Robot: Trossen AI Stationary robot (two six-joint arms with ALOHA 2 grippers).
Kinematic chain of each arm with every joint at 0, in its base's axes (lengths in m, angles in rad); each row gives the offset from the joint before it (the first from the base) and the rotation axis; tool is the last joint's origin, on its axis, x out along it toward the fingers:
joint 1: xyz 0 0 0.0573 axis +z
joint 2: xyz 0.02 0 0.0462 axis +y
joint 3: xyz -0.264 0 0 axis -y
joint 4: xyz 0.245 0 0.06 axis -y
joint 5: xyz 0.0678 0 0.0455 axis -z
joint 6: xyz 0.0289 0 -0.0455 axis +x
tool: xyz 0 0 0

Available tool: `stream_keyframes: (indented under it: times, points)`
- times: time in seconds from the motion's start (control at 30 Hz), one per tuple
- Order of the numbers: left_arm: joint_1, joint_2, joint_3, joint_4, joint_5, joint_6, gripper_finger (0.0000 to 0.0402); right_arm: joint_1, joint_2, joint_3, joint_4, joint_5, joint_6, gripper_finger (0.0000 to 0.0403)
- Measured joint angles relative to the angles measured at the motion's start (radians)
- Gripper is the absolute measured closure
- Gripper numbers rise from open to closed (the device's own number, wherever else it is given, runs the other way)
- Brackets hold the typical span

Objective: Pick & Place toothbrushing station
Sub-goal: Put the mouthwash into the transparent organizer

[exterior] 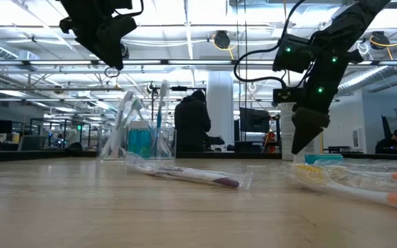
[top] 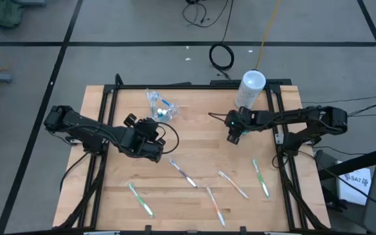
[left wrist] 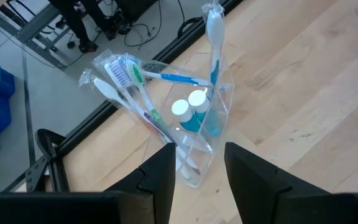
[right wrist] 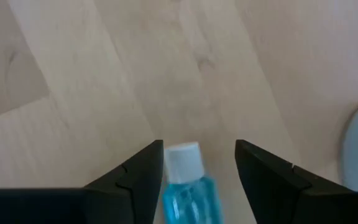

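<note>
Wooden table top (top: 194, 147) seen from above, framed by dark rails, with two dark robot arms reaching in from either side. Left gripper (top: 154, 128) held above the boards on the left of centre, just short of a clear plastic holder (top: 160, 106) standing near the far edge. Left fingers (left wrist: 160, 180) spread apart, nothing between them, pointing at the holder from above. Inside the holder (left wrist: 194, 134): several toothbrushes (left wrist: 129, 93) leaning out at angles, one wrapped brush upright, and two white-capped blue tubes (left wrist: 191, 115) side by side. Right gripper (top: 234, 136) poised over the boards right of centre, close to a large whitish canister (top: 249, 90) at the far right edge. Right fingers (right wrist: 263, 177) parted, with a third blue tube (right wrist: 188, 186) seen between them, white cap pointing forward, a gap visible only on the right side of the cap, so no firm squeeze apparent; cannot tell whether the tube hangs in the fingers or has dropped away. Across the near half of the table, five loose toothbrushes lying flat and well apart: a green one (top: 140, 199) at the near left, a purple one (top: 183, 173) near centre, an orange one (top: 215, 205) at the near edge, a pale one (top: 234, 184), and a green one (top: 261, 177) towards the right rail. From table height, wrapped brushes (exterior: 191, 176) lying in the foreground, and a person in dark clothing (exterior: 192, 124) standing in the room behind.
</note>
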Motion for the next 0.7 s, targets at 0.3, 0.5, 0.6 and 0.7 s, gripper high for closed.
stream_keyframes:
  times: [0.3, 0.5, 0.6, 0.7]
  points:
    - [0.000, 0.000, 0.000, 0.000, 0.001, 0.000, 0.0256, -0.075, 0.000, 0.000, -0.001, -0.084, 0.008, 0.0203]
    - [0.000, 0.000, 0.000, -0.001, 0.001, 0.000, 0.0256, -0.078, 0.000, -0.026, 0.007, -0.085, 0.008, 0.0202]
    - [0.000, 0.000, 0.000, -0.001, 0.001, 0.000, 0.0256, -0.077, 0.000, -0.069, 0.006, -0.085, 0.007, 0.0202]
    - [0.000, 0.000, 0.000, -0.001, 0.001, 0.000, 0.0256, -0.077, -0.005, -0.116, 0.040, -0.082, 0.004, 0.0202]
